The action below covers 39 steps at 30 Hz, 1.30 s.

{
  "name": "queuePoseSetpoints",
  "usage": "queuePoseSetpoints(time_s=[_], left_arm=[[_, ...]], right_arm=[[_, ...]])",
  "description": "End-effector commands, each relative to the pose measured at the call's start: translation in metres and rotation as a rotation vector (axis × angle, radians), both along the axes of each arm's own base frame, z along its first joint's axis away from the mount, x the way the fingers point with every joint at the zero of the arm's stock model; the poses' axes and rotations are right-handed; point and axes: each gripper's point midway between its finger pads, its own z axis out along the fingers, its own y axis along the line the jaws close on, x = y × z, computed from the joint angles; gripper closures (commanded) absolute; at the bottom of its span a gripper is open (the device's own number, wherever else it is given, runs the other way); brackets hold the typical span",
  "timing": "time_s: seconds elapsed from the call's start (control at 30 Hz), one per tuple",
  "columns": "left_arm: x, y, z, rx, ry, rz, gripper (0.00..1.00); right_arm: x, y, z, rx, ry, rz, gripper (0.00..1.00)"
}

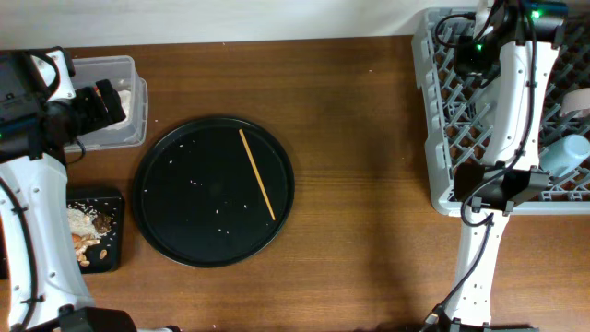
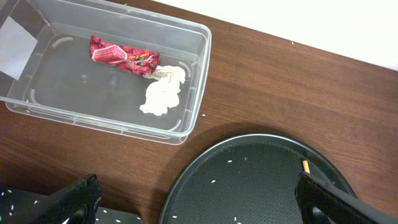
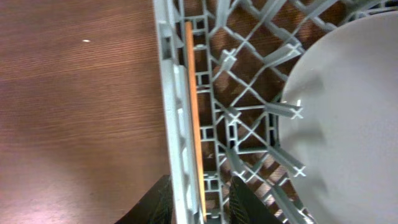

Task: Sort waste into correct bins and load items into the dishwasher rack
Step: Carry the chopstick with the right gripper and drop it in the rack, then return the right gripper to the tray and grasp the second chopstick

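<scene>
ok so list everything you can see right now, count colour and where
clear tub: one, clear, far left
wrapper: one, red, in clear tub
tissue: one, white, in clear tub
black bin: one, black, near left
food scraps: heap, beige and orange, in black bin
round tray: one, black, centre-left
chopsticks: two, wooden, one on tray, one in rack
rack: one, grey, right
plate: one, white, in rack
cups: two, one pale blue, one pale pink, in rack
table: brown
left gripper: open
right gripper: open

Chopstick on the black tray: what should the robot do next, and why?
Probably lift the right end effector out of the rack and reach for the lone chopstick on the tray: it hangs open around the other chopstick, lying along the rack wall.
</scene>
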Motion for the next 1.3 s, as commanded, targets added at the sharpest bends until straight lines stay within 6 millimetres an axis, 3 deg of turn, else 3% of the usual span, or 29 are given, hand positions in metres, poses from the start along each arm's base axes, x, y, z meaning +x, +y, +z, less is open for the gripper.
queuePoseSetpoints(time_s=[0.0, 0.03, 0.1, 0.2, 0.23, 0.37, 0.53, 0.67, 0.8, 1.03, 1.27], left_arm=[[0.0, 0.002, -0.001, -0.004, 0.001, 0.012, 0.01], [0.0, 0.002, -0.001, -0.004, 0.001, 0.012, 0.01], [0.0, 0.002, -0.001, -0.004, 0.0, 0.012, 0.01], [0.0, 0.002, -0.001, -0.004, 0.001, 0.012, 0.01], [0.0, 0.002, -0.001, -0.004, 0.0, 0.012, 0.01], [0.0, 0.002, -0.001, -0.004, 0.001, 0.012, 0.01], [0.0, 0.002, -0.001, -0.004, 0.001, 0.012, 0.01], [0.0, 0.002, -0.001, -0.004, 0.001, 0.012, 0.01], [0.0, 0.002, -0.001, -0.004, 0.001, 0.012, 0.01], [0.0, 0.002, -0.001, -0.004, 0.001, 0.012, 0.01], [0.0, 0.002, -0.001, -0.004, 0.001, 0.012, 0.01]], right_arm=[[0.0, 0.056, 0.023, 0.275, -0.058, 0.108, 0.55], [0.0, 0.072, 0.031, 0.34, -0.074, 0.145, 0.42], [-0.005, 0.107, 0.048, 0.444, -0.086, 0.191, 0.35], [-0.012, 0.162, 0.054, 0.471, -0.056, 0.246, 0.27], [-0.016, 0.184, 0.052, 0.465, -0.039, 0.269, 0.0], [-0.032, 0.246, 0.032, 0.286, 0.023, 0.261, 0.02], [-0.056, 0.321, 0.008, 0.088, 0.028, 0.394, 0.02], [-0.08, 0.376, -0.03, -0.001, 0.067, 0.5, 0.02], [-0.095, 0.413, -0.07, 0.003, 0.121, 0.489, 0.3], [-0.115, 0.453, -0.121, 0.002, 0.173, 0.483, 0.41], [-0.125, 0.46, -0.162, -0.038, 0.226, 0.501, 0.63]])
